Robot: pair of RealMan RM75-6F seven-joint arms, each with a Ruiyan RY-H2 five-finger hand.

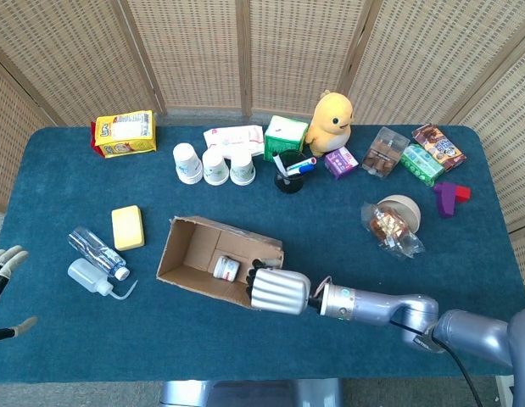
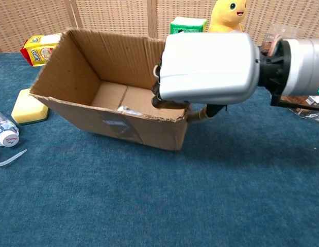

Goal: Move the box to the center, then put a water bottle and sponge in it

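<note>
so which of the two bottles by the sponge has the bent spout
The white squeeze bottle, the one nearer the table's front edge. A thin curved spout sticks out of it, while the clear water bottle just behind it ends in a plain white cap.

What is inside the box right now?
The box holds one small white cylindrical container on its floor. The right hand grips the near right rim, hiding that corner. The water bottle and sponge lie outside.
</note>
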